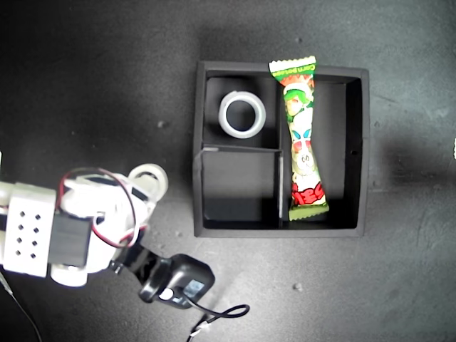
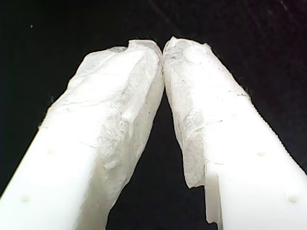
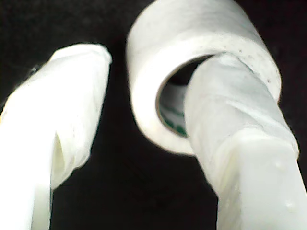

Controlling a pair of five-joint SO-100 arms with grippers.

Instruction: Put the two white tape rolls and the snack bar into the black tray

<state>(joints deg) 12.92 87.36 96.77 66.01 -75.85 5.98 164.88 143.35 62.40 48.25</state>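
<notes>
The black tray lies right of centre in the exterior view. One white tape roll lies flat in its small far compartment. The snack bar rests in the long compartment, its top crimped end over the rim. The other white tape roll sits on the dark surface at the exterior view's left, by my second gripper. That gripper is open, with one finger through the roll's hole and the other outside, apart from it. My first gripper is shut on nothing and shows only in its wrist view.
The second arm's white body fills the exterior view's lower left. Below it sit a black camera module and a loose cable. The tray's near small compartment holds nothing. Dark table surface surrounds the tray.
</notes>
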